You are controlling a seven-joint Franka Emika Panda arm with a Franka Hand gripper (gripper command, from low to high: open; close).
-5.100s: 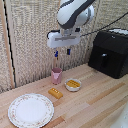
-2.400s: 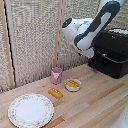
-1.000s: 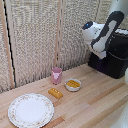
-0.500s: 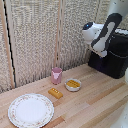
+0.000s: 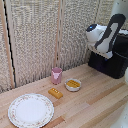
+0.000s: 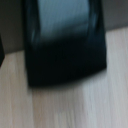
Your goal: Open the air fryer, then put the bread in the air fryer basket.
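The black air fryer (image 5: 118, 65) stands on the wooden table at the exterior view's right, shut, with the basket and handle not distinct. The white arm reaches to its front; the gripper (image 5: 108, 54) is at the fryer's near face, its fingers too small and dark against the fryer to make out. The wrist view is blurred and shows the fryer's glossy black body (image 6: 65, 47) close up above the wood, with no fingers in sight. The bread (image 5: 55, 93), a small golden-brown block, lies on the table far from the gripper.
A pink cup (image 5: 56, 75) and a small white bowl (image 5: 73, 84) of yellow-orange food stand beside the bread. A patterned plate (image 5: 31, 110) lies at the front on the exterior view's left. A slatted screen (image 5: 45, 35) backs the table.
The arm has swung from above the cup to the exterior view's right, up to the fryer's front. In the last half second it shifted only slightly. Objects on the table stayed put.
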